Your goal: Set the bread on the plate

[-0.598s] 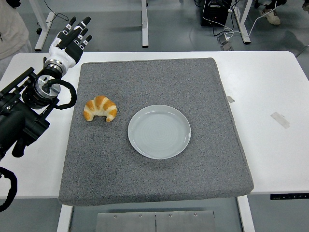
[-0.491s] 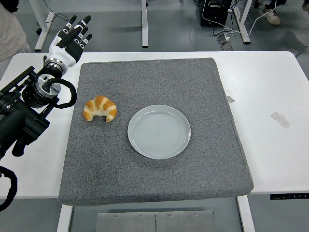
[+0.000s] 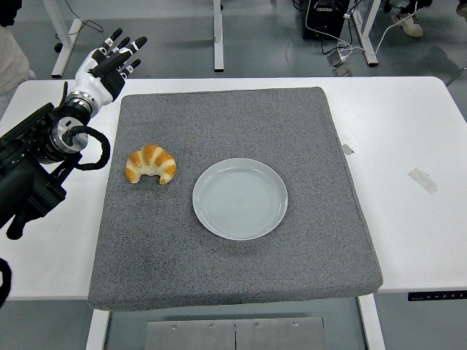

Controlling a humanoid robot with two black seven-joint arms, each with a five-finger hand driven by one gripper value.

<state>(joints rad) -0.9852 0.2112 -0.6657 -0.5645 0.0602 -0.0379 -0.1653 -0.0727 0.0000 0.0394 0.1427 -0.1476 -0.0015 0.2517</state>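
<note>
Head view, read left to right. At the far left my left hand (image 3: 109,62) sits above the back-left corner of the tabletop (image 3: 408,131), just beyond the corner of the grey mat (image 3: 241,262). Compared with half a second ago, the hand has dipped slightly and rotated at the wrist, so that the fingers (image 3: 130,49), which pointed up and away, now lean rightward toward the mat; the forearm has drawn a little toward the picture's left edge. The hand is released: fingers extended and spread, grasping nothing.

Next, the bread (image 3: 151,165), a golden croissant, lies on the mat's left part, where it lay before, well apart from my hand and untouched. Just right of it, close but not touching, the pale plate (image 3: 240,199) rests near the mat's middle, bare. My right hand does not appear.

Interpretation: the change is one of hand orientation only, which I judge to be preparation for a reach. The task has not advanced; the bread has yet to be grasped, lifted and carried the short way rightward onto the plate.
</note>
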